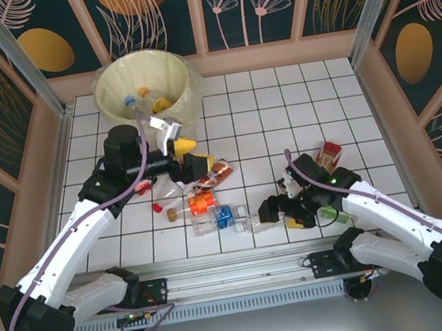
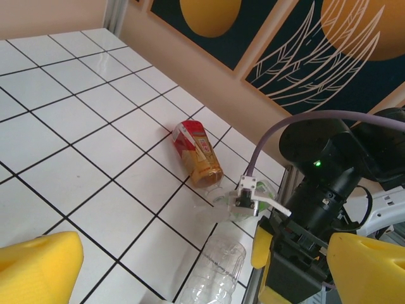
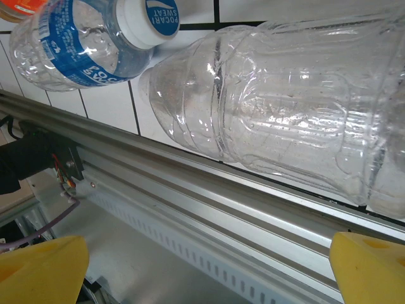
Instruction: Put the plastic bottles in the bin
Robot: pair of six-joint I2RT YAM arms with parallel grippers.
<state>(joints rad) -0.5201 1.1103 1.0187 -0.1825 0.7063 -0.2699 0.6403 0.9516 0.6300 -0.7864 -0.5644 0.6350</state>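
rail (image 3: 221,215) of ribbed grey aluminium lines the near edge of the table (image 1: 296,112), a glossy white tile grid with dark joints. just past it the right gripper (image 3: 205,272) sits low, its matte yellow fingertips (image 3: 38,269) wide apart and empty, facing a clear bottle (image 3: 285,101) with a ridged, crinkled wall, lying on its side along the rail. just beside its shoulder lies a blue-labelled bottle (image 3: 76,38) with a white cap (image 3: 155,19). toward mid-table more bottles (image 1: 203,203) lie scattered, with orange, red and green labels among them. farther on the left gripper (image 1: 177,136) hangs, jaws spread, holding nothing. behind it, at the far left corner, stands the bin (image 1: 116,77), round, cream, bag-lined, with a few bottles inside.
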